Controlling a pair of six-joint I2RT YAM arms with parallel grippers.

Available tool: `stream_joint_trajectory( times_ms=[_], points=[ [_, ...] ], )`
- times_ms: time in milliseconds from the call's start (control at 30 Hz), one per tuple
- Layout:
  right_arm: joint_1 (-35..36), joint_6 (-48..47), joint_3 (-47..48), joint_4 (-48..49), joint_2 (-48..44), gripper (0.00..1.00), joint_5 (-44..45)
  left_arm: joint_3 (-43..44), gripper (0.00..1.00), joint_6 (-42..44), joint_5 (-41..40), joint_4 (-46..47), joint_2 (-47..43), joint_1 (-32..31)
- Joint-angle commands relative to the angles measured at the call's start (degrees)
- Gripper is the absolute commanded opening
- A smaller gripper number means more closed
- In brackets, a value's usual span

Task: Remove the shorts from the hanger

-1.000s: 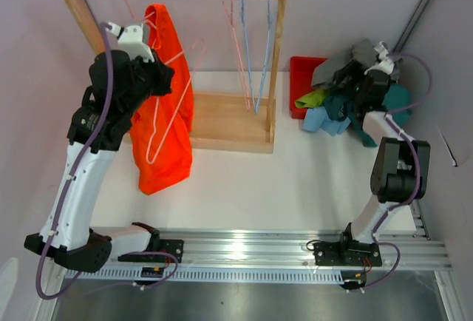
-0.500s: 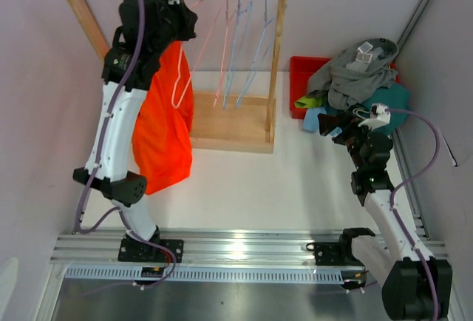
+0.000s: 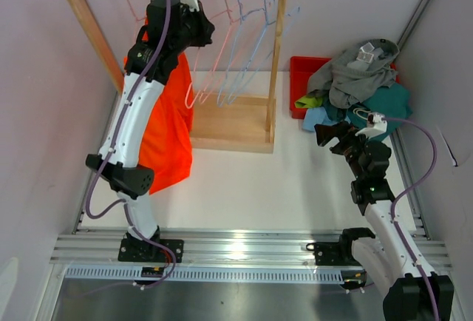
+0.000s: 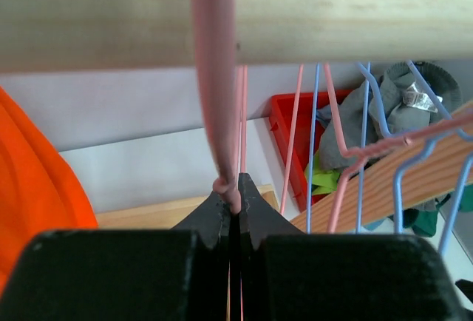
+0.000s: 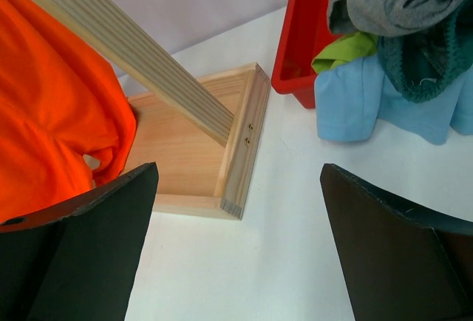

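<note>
While the left gripper sits just under the rod, its fingers are pressed together on the wire of a pink hanger that curves over the wood. In the top view this is at the upper middle-left of the frame. The orange shorts hang at the left of that view, below the rod and partly behind the left arm, draping past the left end of the rack base. The arm hides how they are attached. More pink and blue hangers hang tilted from the rod to the right.

The right gripper is at the middle right of the top view, over the table just in front of the red tray, fingers spread wide and pinching nothing. At the right, the grey shorts lie on top of a heap in and over the tray, with the teal, lime green and light blue pairs beneath, the light blue spilling over the tray's near edge.
</note>
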Motion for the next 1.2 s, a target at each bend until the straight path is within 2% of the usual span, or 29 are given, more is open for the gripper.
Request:
stream_joint_trajectory(
  times_ms=[0, 67, 100, 133, 200, 300, 433, 533, 733, 800, 1000, 1167],
  points=[
    [0.58, 0.40, -0.31, 0.27, -0.94, 0.99, -0.66, -1.08, 0.07, 1.36, 0.89, 0.36, -6.72, -0.44],
    [0.85, 0.49, -0.31, 0.01, -0.94, 0.99, -0.57, -0.90, 0.25, 2.06, 0.89, -1.49, -7.61, -0.44],
    [1.02, 0.49, -0.31, -0.34, -1.29, 0.99, -0.48, -0.99, 0.41, 3.03, 0.97, -3.24, -8.14, -0.44],
    [1.20, 0.32, -0.31, -0.61, -1.46, 0.99, -0.48, -1.08, 0.50, 3.47, -0.85, -4.04, -9.45, -0.44],
    [1.29, 0.14, -0.57, -1.31, -2.16, 0.99, -0.30, -1.52, 0.63, 4.70, -2.89, -5.71, -10.95, -0.44],
    [1.20, -0.04, -1.10, -1.93, -3.13, 1.00, -0.13, -2.39, 0.71, 6.19, -7.10, -5.89, -14.81, -0.35],
    [1.37, -0.21, -1.36, -2.72, -4.01, 0.99, -0.30, -2.66, 0.73, 8.39, -11.76, -4.14, -19.12, 1.40],
    [1.46, -0.21, -1.71, -2.98, -4.54, 0.99, -0.57, -3.97, 0.73, 7.52, -14.23, -4.40, -20.88, 5.09],
    [1.73, -1.09, -1.80, -4.04, -4.72, 0.99, -0.92, -14.69, 0.73, 6.02, -17.82, 0.60, -25.01, 10.19],
    [1.81, -1.27, -1.89, -4.48, -4.80, 0.99, -0.92, -16.72, 0.76, 6.11, -18.10, 1.92, -24.93, 11.86],
    [2.43, -1.18, -2.24, -4.30, -3.93, 0.99, -2.06, -13.65, 0.76, 6.37, -17.31, 2.28, -19.93, 15.20],
    [4.01, -1.18, -2.06, -4.39, -2.70, 0.99, -1.97, -4.51, 0.74, 5.06, -15.29, 0.00, -12.28, 17.93]
  ],
)
